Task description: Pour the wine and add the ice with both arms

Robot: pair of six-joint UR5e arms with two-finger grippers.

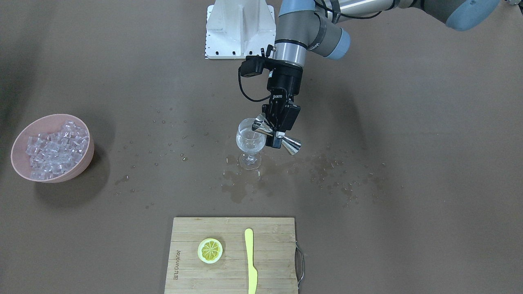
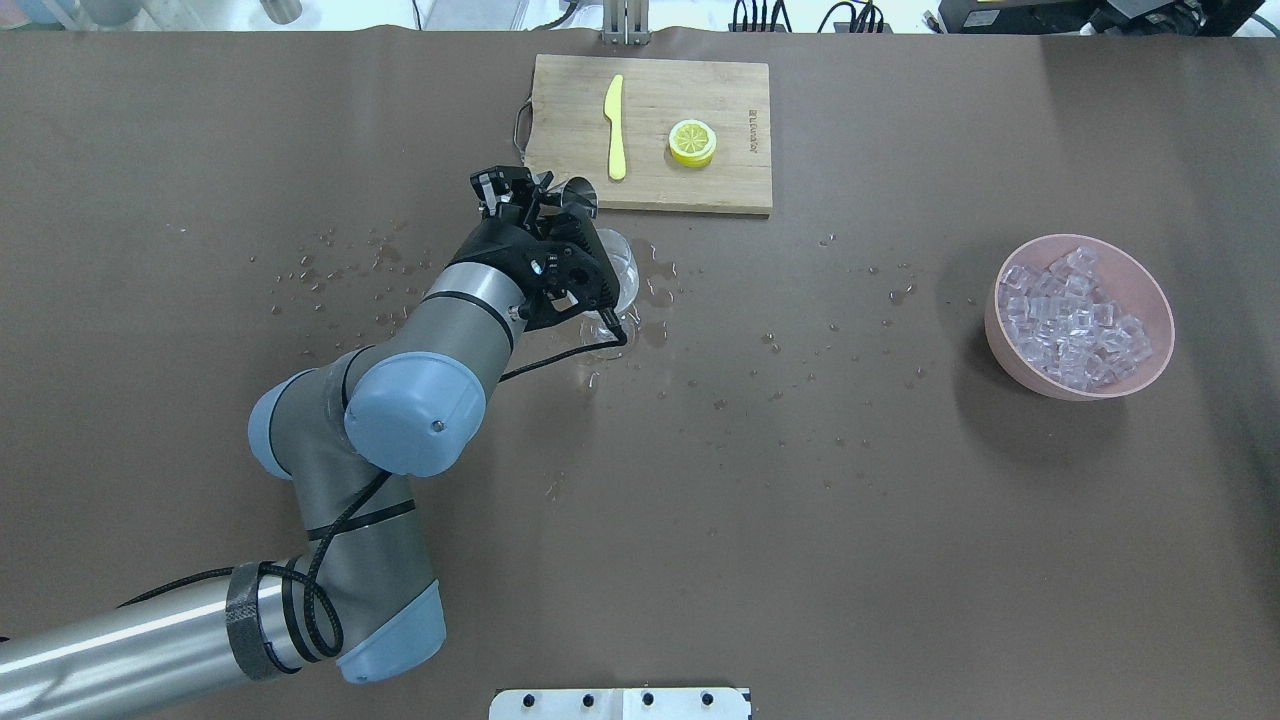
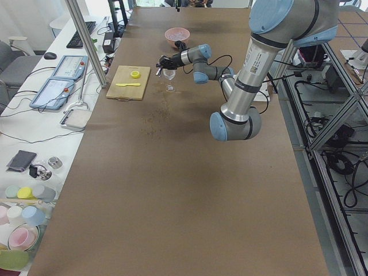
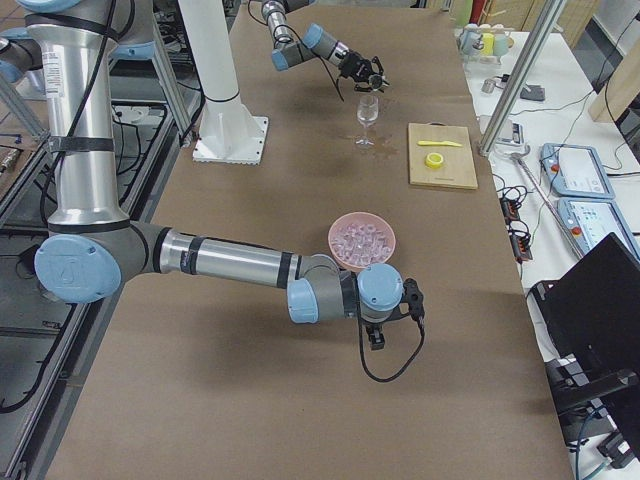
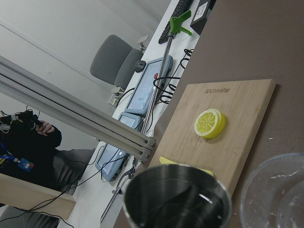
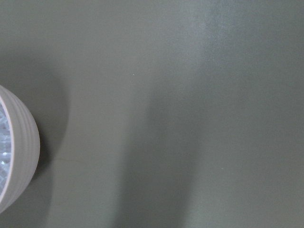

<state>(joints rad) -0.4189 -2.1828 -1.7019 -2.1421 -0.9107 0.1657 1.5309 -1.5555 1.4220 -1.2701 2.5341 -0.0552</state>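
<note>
Your left fingers (image 1: 271, 140) are clamped on the jigger (image 1: 291, 145), tipped at the glass (image 1: 249, 143) mid-tabletop (image 1: 408, 204), wine (image 1: 248, 136) inside. Ice (image 1: 55, 149) sits in the bowl (image 1: 83, 163) near the robot's-right edge. Right fingers (image 4: 375, 340): can't tell.

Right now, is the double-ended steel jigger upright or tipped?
Tipped. The left end effector holds the double-ended steel jigger nearly on its side, one cone's mouth at the rim of the clear stemmed glass.

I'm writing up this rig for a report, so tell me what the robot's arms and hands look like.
Both arms are silver-grey tubes with pale-blue joint caps: left arm, right arm. A black cable trails from the left wrist. The left hand is black, two-fingered, with small white lettering.
</note>
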